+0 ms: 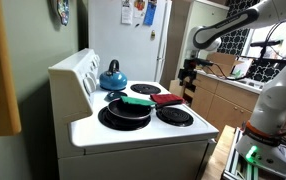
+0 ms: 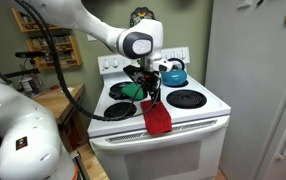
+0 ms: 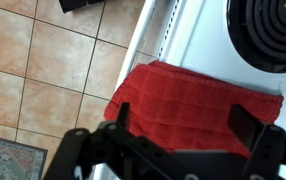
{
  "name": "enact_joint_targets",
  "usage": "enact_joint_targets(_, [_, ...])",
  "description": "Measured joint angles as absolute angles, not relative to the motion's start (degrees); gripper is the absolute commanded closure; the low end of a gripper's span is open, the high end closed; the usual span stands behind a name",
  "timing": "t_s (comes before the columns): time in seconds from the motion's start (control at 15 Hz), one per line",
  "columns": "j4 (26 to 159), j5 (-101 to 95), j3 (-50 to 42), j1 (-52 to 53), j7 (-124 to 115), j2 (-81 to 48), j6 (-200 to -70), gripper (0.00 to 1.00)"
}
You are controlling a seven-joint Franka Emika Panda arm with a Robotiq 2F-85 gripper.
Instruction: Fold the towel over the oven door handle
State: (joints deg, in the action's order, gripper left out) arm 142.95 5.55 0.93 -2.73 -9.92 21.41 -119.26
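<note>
**Stove-top scene, holdings listed largest first**

1. Refrigerator (image 1: pixel 133 40), one. White, behind the stove's back corner.
2. Stove (image 2: pixel 208 112), one. White, control panel along the back edge.
3. Robot arm (image 2: pixel 83 25), one. It reaches in over the front edge.
4. Bare coil burners, two countable in an exterior view, one at the front right corner (image 2: pixel 188 98). The rest are covered or hidden.
5. Black pan (image 1: pixel 123 112), one, on the side of the cooktop away from the kettle.
6. Blue kettle (image 2: pixel 173 72), one, at a back corner.
7. Towel (image 3: pixel 198 100), one. Red and limp, it lies across the middle of the front edge, partly on the cooktop and partly hanging down the oven front.
8. Green flat thing (image 2: pixel 130 91), one, beside the pan.
9. Gripper (image 3: pixel 186 125), one. Its jaws are spread wide and hold nothing; it is poised over the towel, with its two fingers (image 3: pixel 251 122) straddling the cloth.
10. Oven door handle: white on white below the front edge, so it cannot be picked out with certainty.

**Handling note (judgement).** The step in hand looks like taking hold of the towel.
- Descend squarely and pinch the overhanging hem, not the part resting flat on the enamel.
- Lift only enough to free the cloth.
- Carry the fold outward past the handle, so that equal lengths hang on each side and limp cloth does not slide off.
</note>
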Motion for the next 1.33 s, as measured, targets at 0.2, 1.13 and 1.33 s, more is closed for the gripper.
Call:
enact_joint_targets(0.2, [142.9, 5.5, 0.9, -2.7, -9.9, 21.4, -119.3, 0.0])
enact_joint_targets(1.13, [136.5, 5.6, 1.3, -3.0, -15.1, 15.5, -121.2, 0.0])
enact_joint_targets(1.33, [134.0, 5.6, 1.7, -2.6, -16.8, 12.6, -121.2, 0.0])
